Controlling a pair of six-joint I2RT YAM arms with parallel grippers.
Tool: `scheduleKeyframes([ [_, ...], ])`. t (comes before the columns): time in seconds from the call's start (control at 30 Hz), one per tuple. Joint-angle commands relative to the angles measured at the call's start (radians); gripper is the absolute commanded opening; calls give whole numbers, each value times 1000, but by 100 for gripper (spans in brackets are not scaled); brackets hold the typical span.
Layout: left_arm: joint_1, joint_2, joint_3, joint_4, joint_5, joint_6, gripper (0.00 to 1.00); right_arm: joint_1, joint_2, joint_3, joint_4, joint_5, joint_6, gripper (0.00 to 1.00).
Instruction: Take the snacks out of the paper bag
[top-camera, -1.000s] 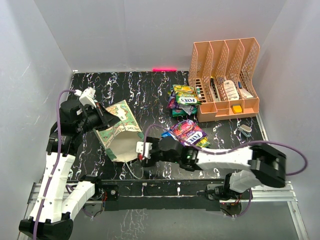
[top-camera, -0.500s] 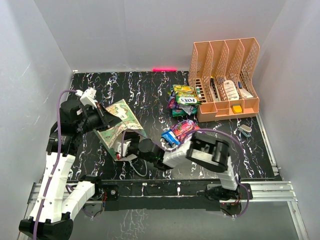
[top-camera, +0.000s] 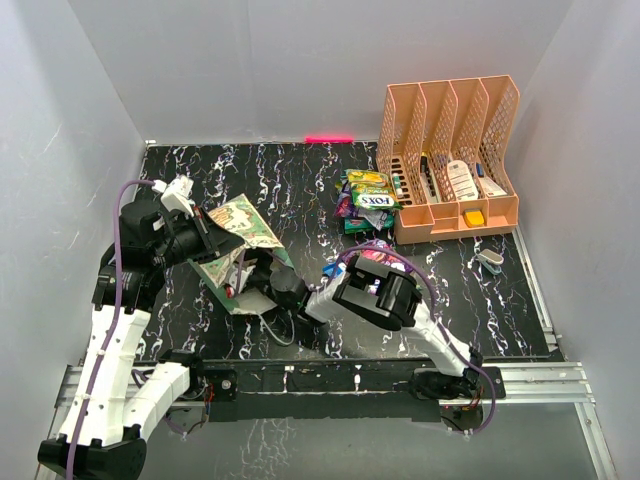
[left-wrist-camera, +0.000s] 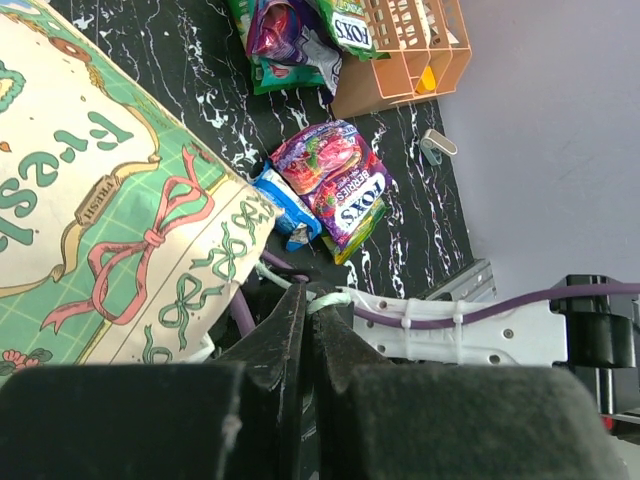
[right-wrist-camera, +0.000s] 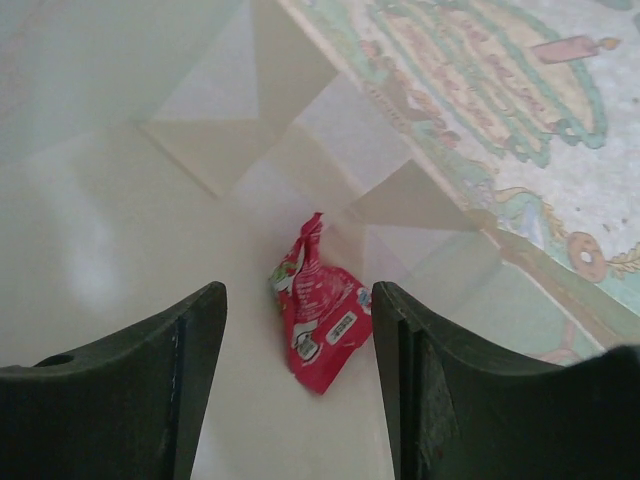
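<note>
Our released right hand (right-wrist-camera: 298, 292) sits inside the paper bag (right-wrist-camera: 120, 150), walls close around. A crinkled red snack (right-wrist-camera: 320, 320) lies lower centre between its fingers (right-wrist-camera: 130, 390); our left hand (left-wrist-camera: 306, 320) clenches the bag's cord handle.

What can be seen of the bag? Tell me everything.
The bag is mint-green paper with a cream front panel printed with ribbons, bows and lettering; its inside is pale and creased. It lies tilted on the black table, mouth toward the near edge. The left gripper is shut on its cord handle. The right gripper is inside it, jaws open, a red packet lying on the inner wall ahead. A thin white string loops out near its mouth.
</note>
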Motion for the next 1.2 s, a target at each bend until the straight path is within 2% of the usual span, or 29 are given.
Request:
scheduleKeyframes([
  [0.0,-1,-10,44,6,40,-5,0,-26,50,76,122,-24,8,64],
  [0.23,-3,8,80,6,54,-6,0,-55,78,112,11,-109,-53,72],
  [0.4,-6,8,74,17,69,-18,0,-65,139,207,-91,-88,-80,80],
  [0.63,-16,18,86,7,66,-17,0,-99,241,409,-224,-61,-89,79],
  [0.8,-23,24,96,-6,54,-10,0,-137,310,563,-339,-12,-63,65],
  [0.9,-27,24,97,-13,48,-4,0,-158,321,607,-411,-55,-49,54],
  [0.97,-30,24,97,-25,35,5,0,-166,324,618,-437,-78,-49,44],
  [1.1,-30,25,103,-53,-12,24,0,-171,305,608,-445,-72,-40,16],
  [1.17,-30,26,100,-64,-34,24,0,-164,266,575,-444,-60,-25,11],
])
